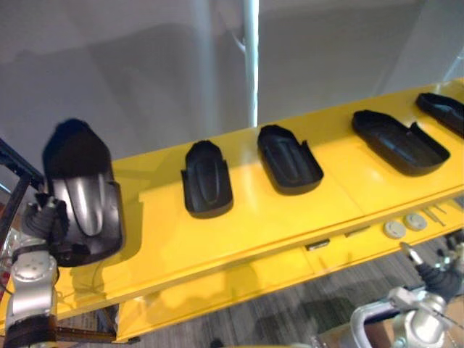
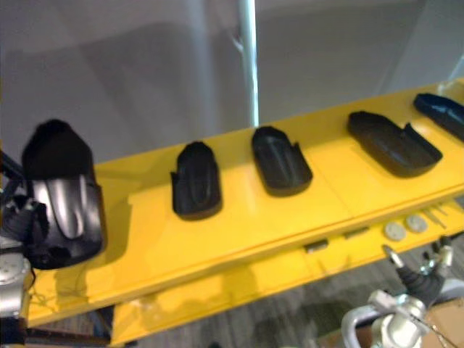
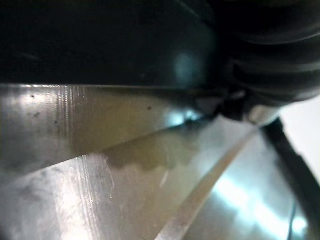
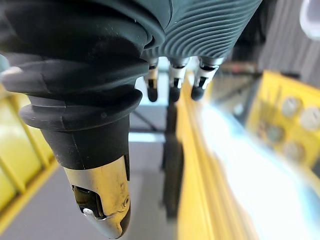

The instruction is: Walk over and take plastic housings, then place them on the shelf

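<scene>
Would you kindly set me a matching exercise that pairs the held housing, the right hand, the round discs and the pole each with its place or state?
Things:
1. held housing
2. right hand
3. discs
4. pole

Places or states:
A. upright, behind the shelf
B. gripped by the left hand, at the shelf's left end
C. side by side on the shelf's lower front ledge
D. open, low by the shelf's right end

Pairs: 1-B, 2-D, 3-C, 4-A
</scene>
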Motion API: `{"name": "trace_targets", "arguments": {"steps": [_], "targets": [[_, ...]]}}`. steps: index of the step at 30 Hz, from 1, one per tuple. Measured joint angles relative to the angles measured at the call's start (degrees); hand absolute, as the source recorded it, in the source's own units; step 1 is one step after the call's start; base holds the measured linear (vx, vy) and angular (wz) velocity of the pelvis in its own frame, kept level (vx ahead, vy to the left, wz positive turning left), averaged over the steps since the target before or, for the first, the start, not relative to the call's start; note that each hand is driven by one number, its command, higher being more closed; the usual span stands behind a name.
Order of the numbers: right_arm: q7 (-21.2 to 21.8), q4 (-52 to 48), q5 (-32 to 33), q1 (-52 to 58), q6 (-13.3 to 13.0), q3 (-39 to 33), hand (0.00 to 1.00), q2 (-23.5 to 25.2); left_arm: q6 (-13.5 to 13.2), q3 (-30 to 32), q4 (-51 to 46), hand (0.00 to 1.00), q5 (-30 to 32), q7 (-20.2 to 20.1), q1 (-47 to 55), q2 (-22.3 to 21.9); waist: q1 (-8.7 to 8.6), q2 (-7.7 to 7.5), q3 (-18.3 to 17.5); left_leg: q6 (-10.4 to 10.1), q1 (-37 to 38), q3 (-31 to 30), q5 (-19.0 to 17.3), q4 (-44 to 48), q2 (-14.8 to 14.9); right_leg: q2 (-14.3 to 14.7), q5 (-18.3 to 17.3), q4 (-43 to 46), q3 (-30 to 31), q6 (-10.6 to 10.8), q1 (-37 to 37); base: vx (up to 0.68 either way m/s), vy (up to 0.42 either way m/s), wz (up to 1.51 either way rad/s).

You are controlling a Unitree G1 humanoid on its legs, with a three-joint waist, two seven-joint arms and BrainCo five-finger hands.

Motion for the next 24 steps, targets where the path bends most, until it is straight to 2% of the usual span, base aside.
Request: {"name": "trace_targets", "arguments": {"steps": [2,3,4,7,9,13,18,24], "targets": [[7.5,0.1,2.0,0.0,-0.2,6.6,0.0,-1.3,1.4,-3.4,1.9,1.0,-1.1,-1.3,-1.9,1.5,0.2,-0.42,0.2,-0.1,-0.1,-0.1,0.1,0.0,0.0,0.3,0.0,-0.1,0.0,0.0,0.0,0.0,0.0,0.0],[9.4,0.1,2.2,-0.1,-0.4,9.4,0.0,-1.4,1.7,-4.5,2.6,1.0,-1.1,-1.8,-3.0,2.2,0.4,-0.66,0.2,-0.2,-0.2,-0.2,0.2,0.0,0.1,0.4,0.0,-0.1,-0.1,0.0,0.0,-0.01,-0.014,0.06],[11.7,0.0,2.3,-0.3,-1.1,15.2,0.0,-1.3,1.7,-6.3,4.0,1.0,-1.1,-2.3,-5.3,3.1,0.96,-1.13,0.2,-0.5,-0.5,-0.5,0.3,0.0,0.4,0.7,0.0,-0.2,-0.6,0.0,0.0,-0.02,-0.033,0.24],[12.5,-1.6,2.1,-2.2,-1.8,29.1,0.0,-1.2,1.2,-10.0,6.5,1.0,-1.2,-3.4,-12.0,3.4,1.73,-2.29,-0.1,-0.8,-2.5,-3.3,1.2,0.0,0.7,1.0,0.1,-0.6,-3.4,-0.1,0.0,-0.03,-0.034,0.42],[11.1,-1.6,2.0,-4.4,-1.4,34.2,0.0,-0.7,1.0,-12.8,7.9,1.0,-0.9,-3.5,-13.6,3.4,2.13,-2.46,-0.2,-0.7,-3.2,-4.4,1.5,0.0,0.6,1.0,0.1,-0.8,-4.6,-0.1,0.2,-0.02,-0.014,0.34],[8.3,-0.7,2.0,-4.2,-1.3,33.9,0.0,-0.7,1.5,-14.7,8.0,1.0,-0.3,-3.5,-14.1,3.4,2.85,-2.7,-0.3,-0.6,-3.7,-5.2,1.5,-0.1,0.3,0.6,0.1,-0.8,-5.6,-0.1,0.5,0.01,0.01,0.2],[6.6,-0.7,2.0,-2.8,-1.7,33.5,0.0,-0.7,5.9,-16.2,8.2,1.0,2.1,-3.3,-17.1,3.4,2.77,-3.5,-0.8,-0.7,-4.0,-5.0,2.6,0.0,-0.1,0.4,0.1,-1.1,-5.9,-0.1,1.2,-0.01,0.019,0.15],[6.5,-1.3,1.9,-0.9,-1.7,33.2,0.0,-0.8,8.2,-15.9,10.9,1.0,4.1,-3.3,-17.3,3.4,2.37,-3.47,-0.9,-0.8,-4.0,-3.1,2.8,-0.1,1.1,1.0,0.4,-2.0,-5.5,-0.2,1.4,-0.06,0.002,-0.03]]}}
